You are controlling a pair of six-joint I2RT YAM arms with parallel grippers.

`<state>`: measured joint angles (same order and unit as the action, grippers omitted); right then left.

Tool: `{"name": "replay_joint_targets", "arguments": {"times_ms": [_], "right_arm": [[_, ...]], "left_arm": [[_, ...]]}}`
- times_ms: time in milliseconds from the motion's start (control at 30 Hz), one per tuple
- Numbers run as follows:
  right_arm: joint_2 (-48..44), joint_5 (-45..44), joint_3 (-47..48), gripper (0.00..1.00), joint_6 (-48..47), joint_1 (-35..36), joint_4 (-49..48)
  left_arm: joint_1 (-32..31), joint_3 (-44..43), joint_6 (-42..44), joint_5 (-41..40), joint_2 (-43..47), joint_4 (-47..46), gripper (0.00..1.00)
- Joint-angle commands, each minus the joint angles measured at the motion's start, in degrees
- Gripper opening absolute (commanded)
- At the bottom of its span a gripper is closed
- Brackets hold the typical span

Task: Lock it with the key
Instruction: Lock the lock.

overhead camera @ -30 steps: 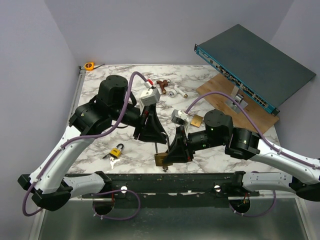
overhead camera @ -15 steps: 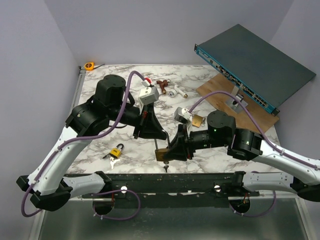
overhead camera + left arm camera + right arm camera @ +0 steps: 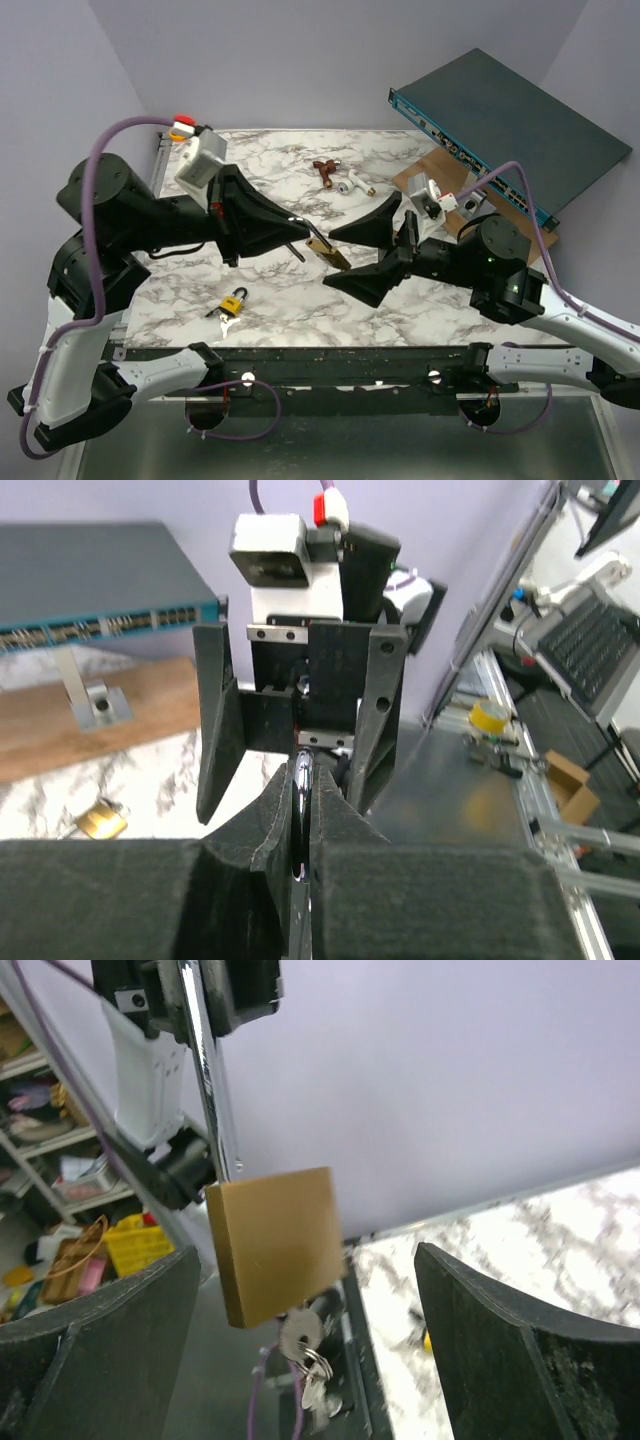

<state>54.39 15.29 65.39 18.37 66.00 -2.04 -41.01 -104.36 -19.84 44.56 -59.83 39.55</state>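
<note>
Top external view is showing the left gripper (image 3: 298, 238) raised above the marble table (image 3: 280, 170), clamping the steel shackle (image 3: 207, 1070) of a brass padlock (image 3: 328, 252). Its fingers are pressing together on the shackle, and the left wrist view is showing no gap beside the metal. The padlock body is hanging tilted in the air, clear of the table.

The right gripper (image 3: 330, 260) is facing the padlock with its jaws standing wide apart. One finger is sitting to each side of the brass body, and neither is touching it.

Right wrist view is showing the key (image 3: 298, 1332) seated in the underside of the brass body, with its ring (image 3: 314, 1362) and a further key dangling below.

A small yellow-and-black padlock (image 3: 236, 300) is lying on the table near the front edge, with a second key set (image 3: 222, 318) just beside it. A network switch (image 3: 510, 130) is resting tilted over a wooden board (image 3: 420, 178) at the back right.

Markings on the switch's port face, the brass body and the yellow padlock are too small or blurred to read.
</note>
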Motion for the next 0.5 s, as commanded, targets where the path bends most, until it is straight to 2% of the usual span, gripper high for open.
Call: {"name": "replay_joint_targets", "arguments": {"times_ms": [0, 133, 267, 467], "right_arm": [[0.65, -5.28, 4.13, 0.9, -3.96, 0.03, -8.19], [2.09, -5.59, 4.4, 0.88, -3.73, 0.07, -13.97], [3.96, -6.03, 4.09, 0.82, -2.14, 0.08, -19.53], [7.05, -4.95, 4.69, 0.62, 1.25, 0.04, -24.26]], "left_arm": [[-0.35, -5.37, -5.39, -7.09, -0.52, -9.75, 0.0], [-0.3, -5.97, -11.03, -13.01, -1.26, -13.27, 0.0], [-0.33, -8.74, -13.72, -16.79, -3.37, -12.38, 0.0], [-0.39, -8.16, -14.97, -18.7, -3.65, -14.35, 0.0]]}}
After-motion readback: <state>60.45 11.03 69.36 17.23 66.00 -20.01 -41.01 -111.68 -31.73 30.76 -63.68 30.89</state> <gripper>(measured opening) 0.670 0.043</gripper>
